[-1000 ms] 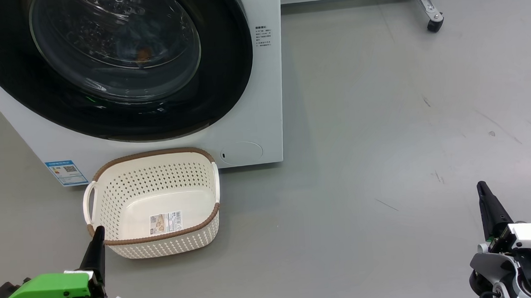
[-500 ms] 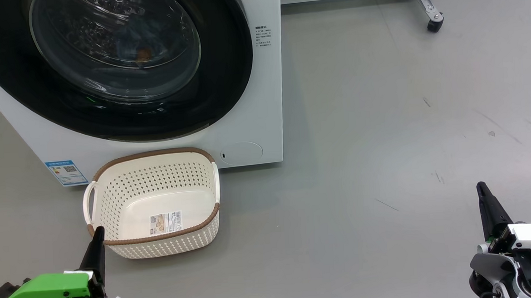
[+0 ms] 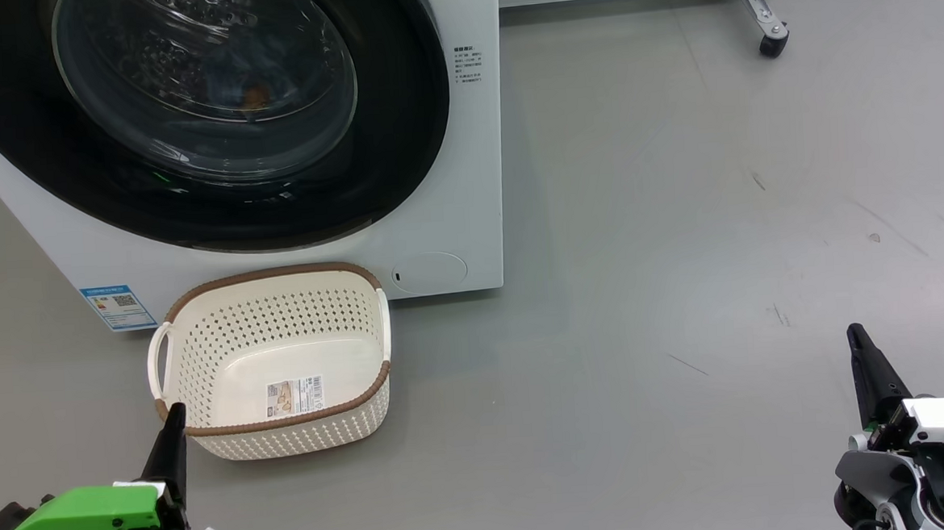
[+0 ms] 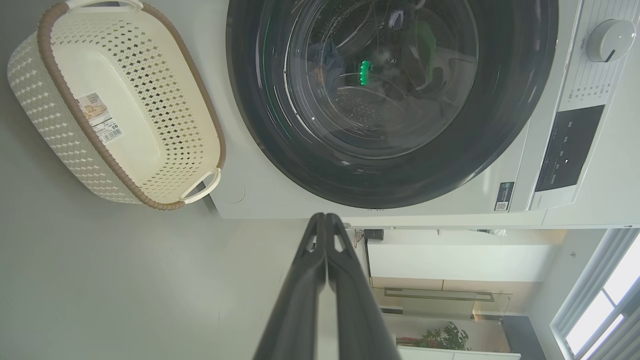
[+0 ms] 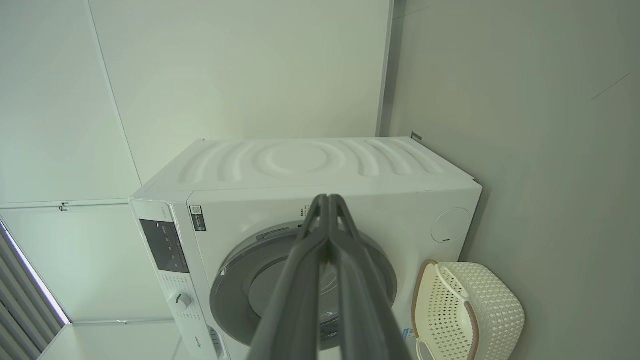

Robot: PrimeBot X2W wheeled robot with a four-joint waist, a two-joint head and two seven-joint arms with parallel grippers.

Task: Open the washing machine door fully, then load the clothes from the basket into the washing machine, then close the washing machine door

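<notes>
The washing machine stands at the top left with its door flat against the front, black ring around the glass. Behind the glass a bit of orange and blue clothes shows dimly in the drum. The basket sits on the floor against the machine's base, with just a barcode sticker inside. My left gripper is shut, its tip at the basket's near left corner. My right gripper is shut and holds nothing, far to the right over bare floor. The left wrist view shows the door and basket.
A white frame on a caster wheel stands at the back right. Grey floor spreads wide to the right of the machine. The control panel with its knob is on the machine's top front.
</notes>
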